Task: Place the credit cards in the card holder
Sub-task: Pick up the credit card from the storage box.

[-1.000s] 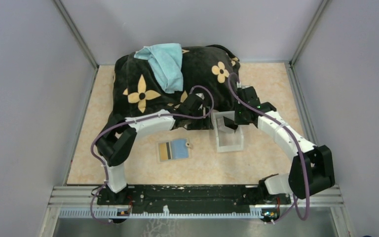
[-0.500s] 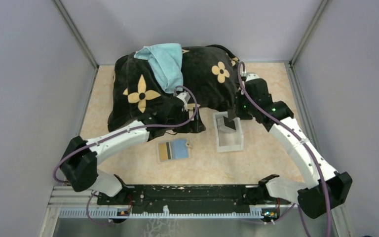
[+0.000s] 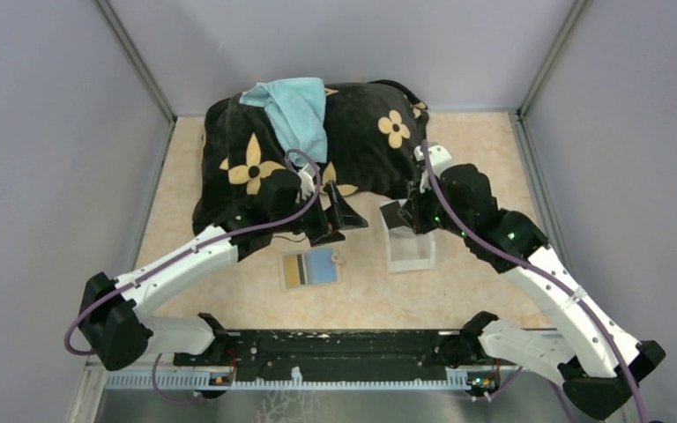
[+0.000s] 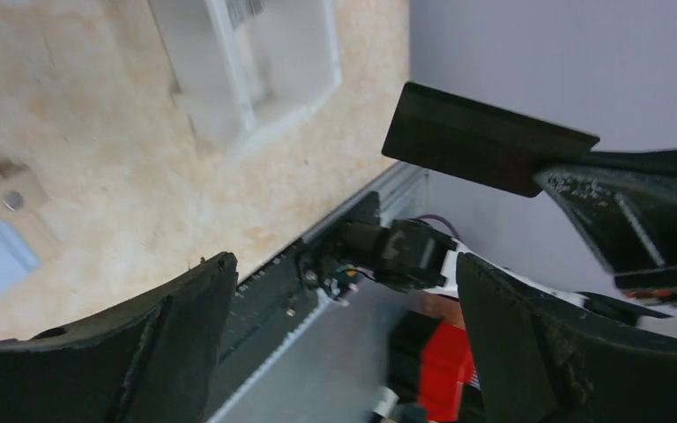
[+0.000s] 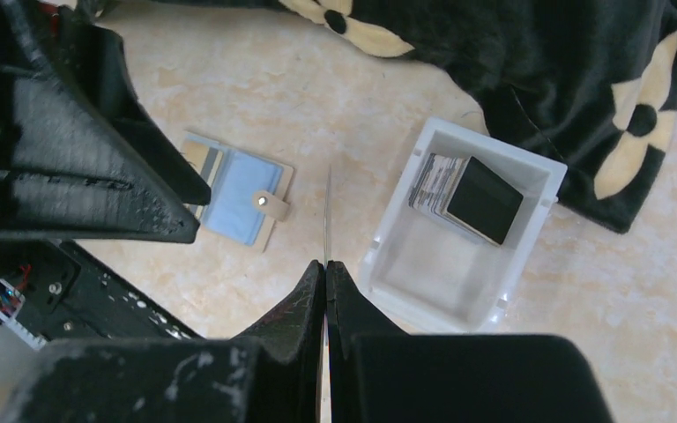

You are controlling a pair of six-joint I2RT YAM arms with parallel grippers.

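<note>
The right pincer is clenching a dark credit card by one edge, over the back left corner of the white tray. The left pincer is gaping beside it. The card is looking thin, stiff and slick (an edge pinch is suiting it). The card holder is lying open on the table, farther left of the tray.

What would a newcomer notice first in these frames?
A big black flowered blanket with a teal cloth on it fills the back of the table. In the middle, the right gripper pinches a dark card in the air, facing the wide-open left gripper. Below them lie the open card holder and, to its right, a white tray with more cards.
</note>
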